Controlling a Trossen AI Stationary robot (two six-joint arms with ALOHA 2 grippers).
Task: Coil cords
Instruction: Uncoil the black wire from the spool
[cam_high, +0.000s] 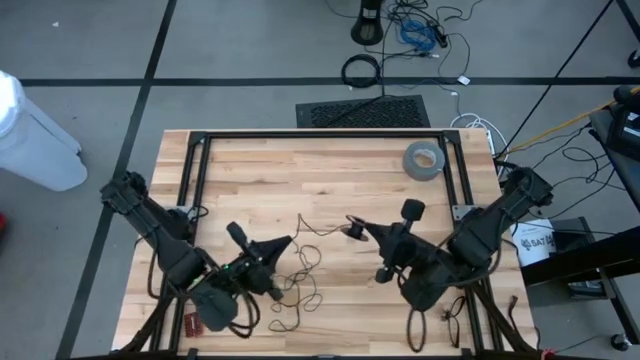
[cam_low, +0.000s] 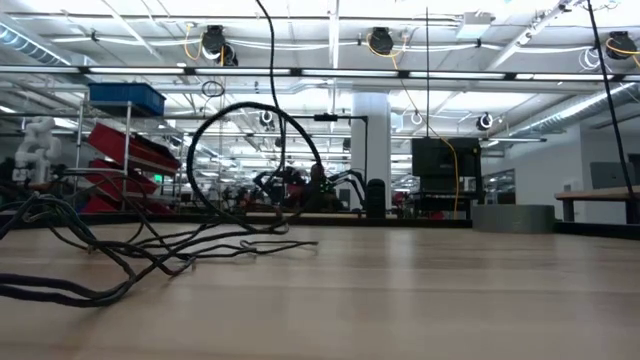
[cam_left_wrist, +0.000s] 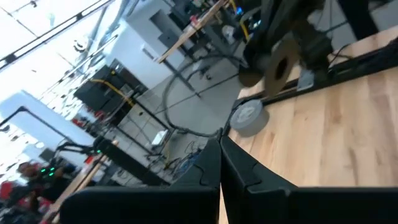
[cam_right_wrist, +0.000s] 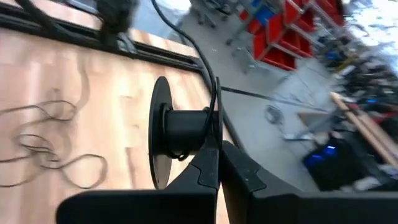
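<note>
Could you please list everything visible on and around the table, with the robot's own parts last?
Cord: one, thin black, loose loops on the table's near middle.
Spool: one, black, at the right claw's tips.
Tape roll: one, grey, far right of the table.
Cable ring: one, black, on the floor beyond the table.
Table: one, light wood.
Left claw: shut, near left.
Right claw: shut, near centre.

One thin black cord, one grey tape roll, one black spool, two arms.
</note>
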